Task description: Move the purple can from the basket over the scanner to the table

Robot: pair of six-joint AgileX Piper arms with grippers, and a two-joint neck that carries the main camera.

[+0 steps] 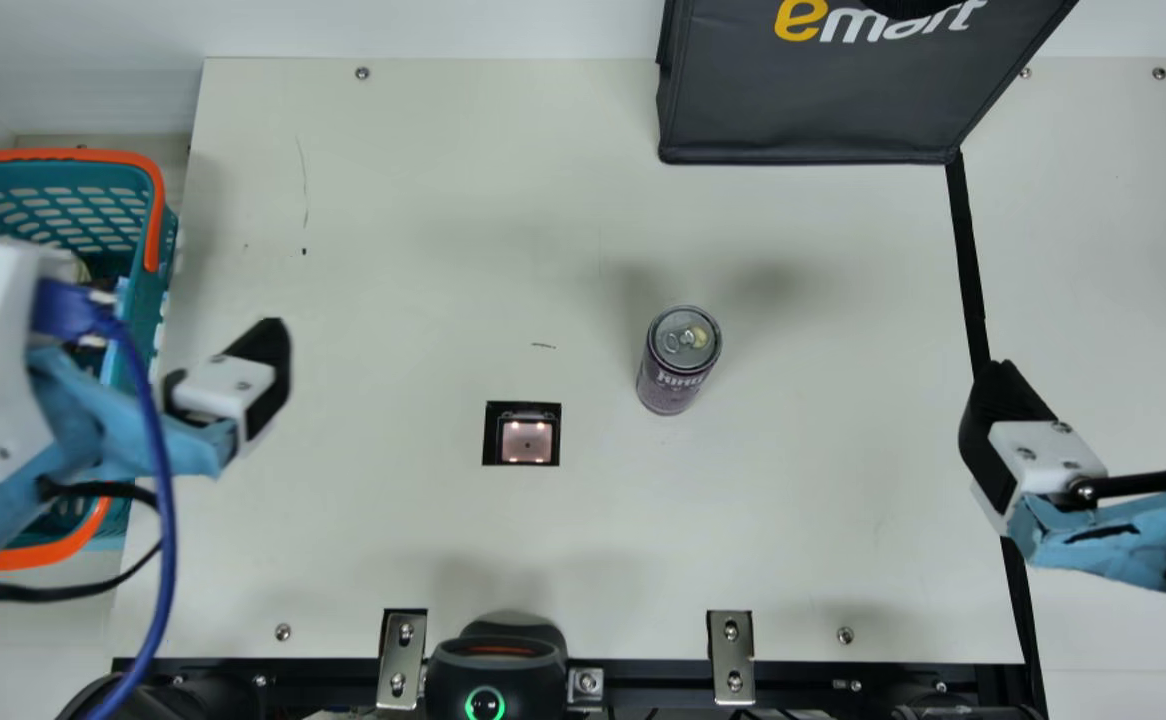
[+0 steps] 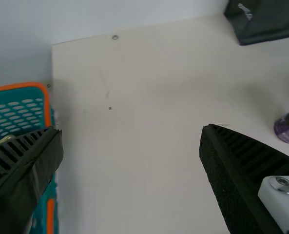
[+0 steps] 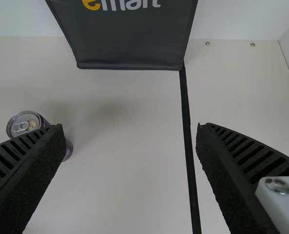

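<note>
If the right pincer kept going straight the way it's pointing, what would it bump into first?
Probably bare tabletop: the right pincer seems to slant down towards it, though its tilt is hard to judge. Skimming above that, it might meet the black bag.

Black bag (image 1: 813,110) noted beyond the right end effector (image 1: 1088,385), to its left; black strip (image 1: 968,250) runs from the bag's corner beneath that end effector.

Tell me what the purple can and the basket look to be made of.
The purple can looks like thin metal: silvery lid with pull tab, smooth printed side. The basket looks like moulded plastic, smooth and teal, its wall pierced by regular slots; its orange handle is probably plastic too.
</note>
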